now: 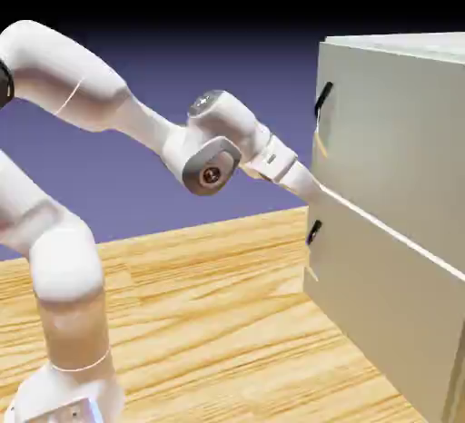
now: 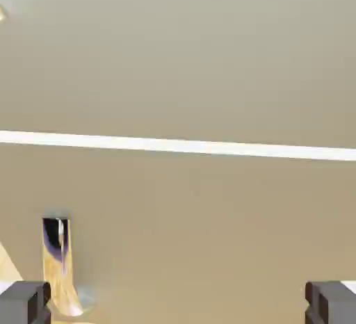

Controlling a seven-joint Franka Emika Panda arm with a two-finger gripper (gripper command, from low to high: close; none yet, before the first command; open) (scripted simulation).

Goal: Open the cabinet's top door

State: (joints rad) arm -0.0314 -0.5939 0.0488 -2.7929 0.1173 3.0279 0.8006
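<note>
Pale grey-beige cabinet (image 1: 400,221) stands at worktop's (image 1: 209,321) right. Top door (image 1: 390,131) shut, slim black handle (image 1: 322,99) untouched. Gripper (image 1: 309,185) near the panel seam, jaws wide open, empty.

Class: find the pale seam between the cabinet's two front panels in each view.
Exterior view: the seam slants down to the right across the cabinet front.
Hand view: the seam runs level across the whole picture, near mid-height.
Shared landmark: the black handle just below the seam.
</note>
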